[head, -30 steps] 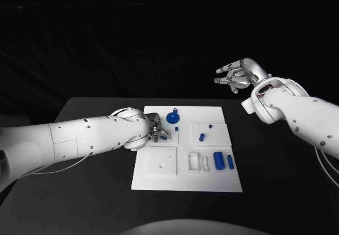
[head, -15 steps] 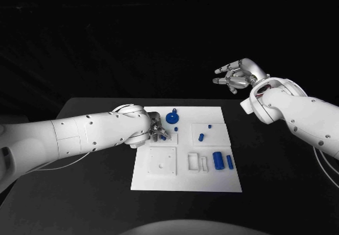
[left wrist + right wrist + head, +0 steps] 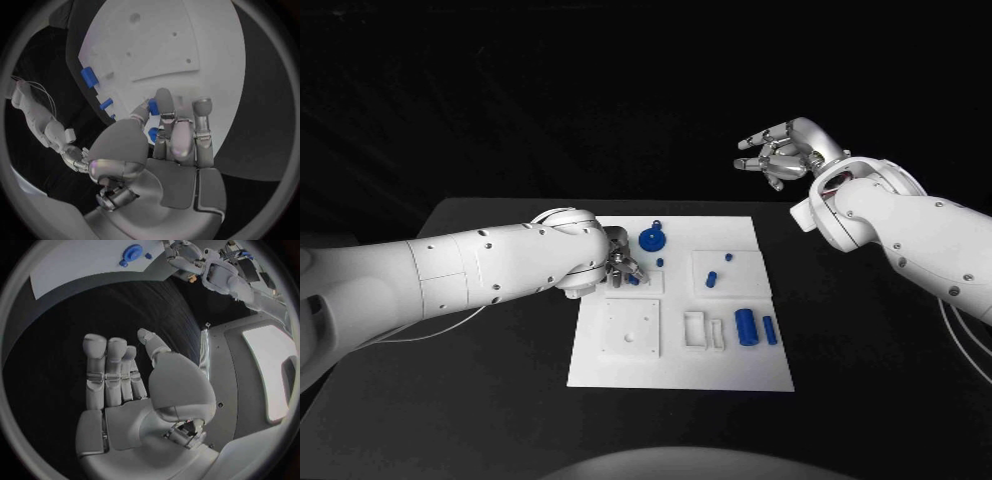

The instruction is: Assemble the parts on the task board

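The white task board (image 3: pixel 678 370) lies in the middle of the black table. My left hand (image 3: pixel 620 268) rests on its upper left part, fingers curled down around a small blue part (image 3: pixel 635 281). In the left wrist view the thumb and a finger (image 3: pixel 164 107) close on this blue part (image 3: pixel 153 107), with more blue (image 3: pixel 152 134) just below it. My right hand (image 3: pixel 783 155) hangs high above the table's far right, fingers spread and holding nothing; its palm (image 3: pixel 125 405) is bare. A round blue part (image 3: pixel 652 240) lies beside the left hand.
Two blue pegs (image 3: pixel 713 278) stand in a raised white square on the board's right. Two blue cylinders (image 3: pixel 747 327) lie lower right, next to a white slotted block (image 3: pixel 694 331). A white square plate (image 3: pixel 630 328) sits lower left. Black table surrounds the board.
My left forearm has swung slightly up and right while its hand stays on the same spot of the board. The right hand has hardly moved.
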You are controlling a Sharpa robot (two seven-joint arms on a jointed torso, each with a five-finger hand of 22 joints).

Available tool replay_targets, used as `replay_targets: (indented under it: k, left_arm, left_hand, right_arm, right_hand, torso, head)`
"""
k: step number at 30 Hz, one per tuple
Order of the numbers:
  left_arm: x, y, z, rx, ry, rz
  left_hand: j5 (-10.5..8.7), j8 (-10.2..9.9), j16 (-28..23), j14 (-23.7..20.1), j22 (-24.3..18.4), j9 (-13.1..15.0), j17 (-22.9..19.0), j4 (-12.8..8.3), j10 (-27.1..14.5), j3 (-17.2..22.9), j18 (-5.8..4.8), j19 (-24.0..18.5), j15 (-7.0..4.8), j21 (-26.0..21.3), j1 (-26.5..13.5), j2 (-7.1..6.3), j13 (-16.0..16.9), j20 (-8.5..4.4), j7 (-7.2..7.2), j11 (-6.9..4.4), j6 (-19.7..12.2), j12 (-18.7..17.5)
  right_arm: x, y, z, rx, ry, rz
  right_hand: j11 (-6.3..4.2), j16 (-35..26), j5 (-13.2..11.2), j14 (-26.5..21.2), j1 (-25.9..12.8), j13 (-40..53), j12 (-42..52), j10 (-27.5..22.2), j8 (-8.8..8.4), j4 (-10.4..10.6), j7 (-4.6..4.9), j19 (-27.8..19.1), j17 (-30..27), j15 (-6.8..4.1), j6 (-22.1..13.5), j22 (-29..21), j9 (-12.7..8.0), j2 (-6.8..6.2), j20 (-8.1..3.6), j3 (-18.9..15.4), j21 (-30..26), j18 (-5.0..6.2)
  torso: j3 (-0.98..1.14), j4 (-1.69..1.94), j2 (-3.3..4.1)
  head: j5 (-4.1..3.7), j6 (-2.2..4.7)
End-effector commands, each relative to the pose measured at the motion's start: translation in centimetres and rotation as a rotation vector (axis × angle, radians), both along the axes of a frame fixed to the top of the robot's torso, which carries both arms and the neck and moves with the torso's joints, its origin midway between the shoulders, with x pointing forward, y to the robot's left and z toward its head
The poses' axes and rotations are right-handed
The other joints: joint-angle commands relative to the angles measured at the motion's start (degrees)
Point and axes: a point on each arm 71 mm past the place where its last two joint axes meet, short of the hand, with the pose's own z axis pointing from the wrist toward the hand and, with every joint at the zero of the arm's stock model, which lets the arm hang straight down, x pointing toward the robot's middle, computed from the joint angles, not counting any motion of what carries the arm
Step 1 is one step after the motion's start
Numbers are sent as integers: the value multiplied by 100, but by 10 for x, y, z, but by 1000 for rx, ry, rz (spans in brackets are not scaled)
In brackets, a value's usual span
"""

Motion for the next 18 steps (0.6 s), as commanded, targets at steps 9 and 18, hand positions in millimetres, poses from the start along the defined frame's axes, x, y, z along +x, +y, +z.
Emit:
replay_targets:
  k: [9,18]
  left_arm:
    - [-8,5,-18,87,108,-18]
    - [-6,3,-18,91,94,-13]
  left_hand:
    - [11,-2,-6,-8,173,9,7,-66,127,16,-82,9,-26,-28,315,338,-4,-43,-637,-196,661,10]
    - [-384,-10,-29,-12,168,-30,-21,14,126,-84,-89,10,-25,-55,285,386,-7,-47,-633,-192,649,-4]
  right_arm:
    - [-1,1,0,-10,0,12]
    - [-1,1,0,-10,-1,13]
  right_hand:
    - [-43,-44,7,31,-57,1,13,8,-21,18,3,291,3,5,20,-10,-9,1,-32,4,32,117]
    - [-43,-48,10,31,-57,-4,8,5,-21,25,3,290,2,5,20,-15,-9,6,-32,-3,33,116]
  torso:
    - [3,-3,-3]
    - [1,-5,-1]
  head:
    - [-10,-16]
    - [-9,-20]
